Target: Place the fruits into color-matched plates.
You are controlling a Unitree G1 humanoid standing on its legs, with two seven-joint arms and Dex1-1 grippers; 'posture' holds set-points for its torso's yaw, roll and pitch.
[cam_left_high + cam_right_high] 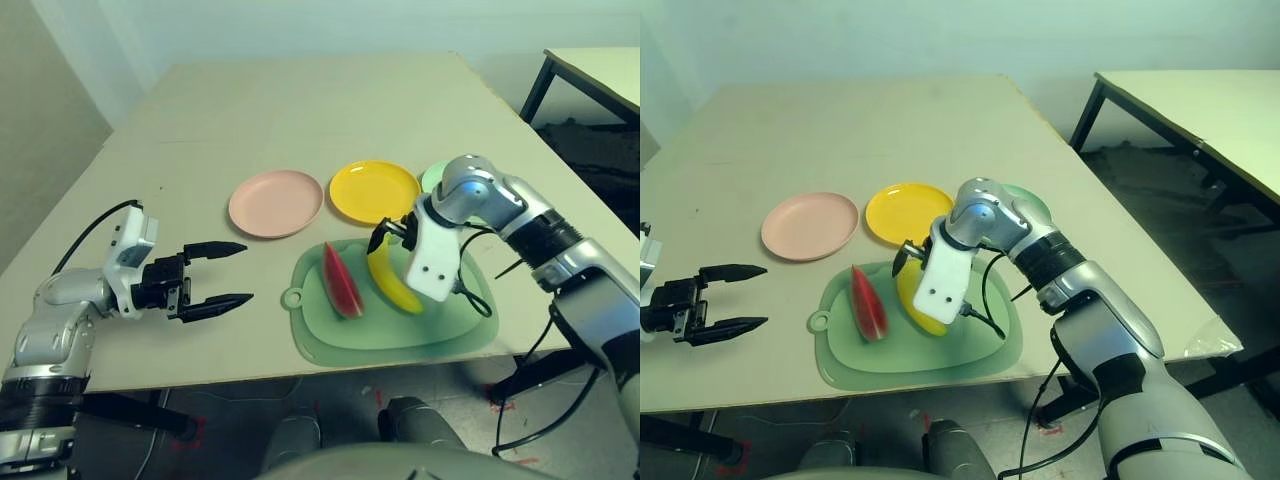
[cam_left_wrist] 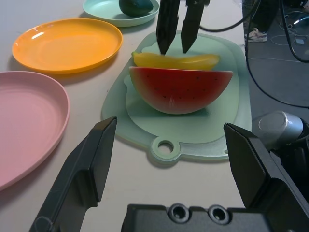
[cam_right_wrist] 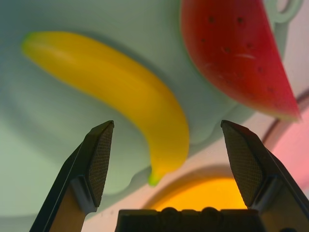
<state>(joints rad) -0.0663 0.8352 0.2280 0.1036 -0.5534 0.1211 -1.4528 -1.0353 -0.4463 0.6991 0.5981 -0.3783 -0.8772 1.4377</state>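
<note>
1. Left eye view: beige table (image 1: 300, 110) with pale pink plate (image 1: 276, 203), yellow plate (image 1: 374, 191) beside it, and mint green plate (image 1: 433, 178) mostly behind the right arm. Green mat (image 1: 400, 335) near the table's front edge carries the watermelon wedge (image 1: 341, 281) and banana (image 1: 393, 282), side by side, not touching. Right gripper (image 1: 392, 229) points down over the banana's far end, jaws spread, nothing held. Left gripper (image 1: 228, 273) sits left of the mat, pointing toward it, jaws wide apart, empty.
2. Right eye view: same layout; left gripper at the left edge, well apart from the mat.
3. Left wrist view: own fingers wide open, nothing between. Watermelon in front, banana just behind it, both on the mat. Right gripper's fingertips (image 2: 165, 29) hang just above the banana; contact can't be told. Dark green avocado (image 2: 136, 7) sits in the mint green plate. Pink and yellow plates bare.
4. Right wrist view: fingers spread wide, empty; banana below between them, watermelon to one side, yellow plate's rim past the mat's edge.
</note>
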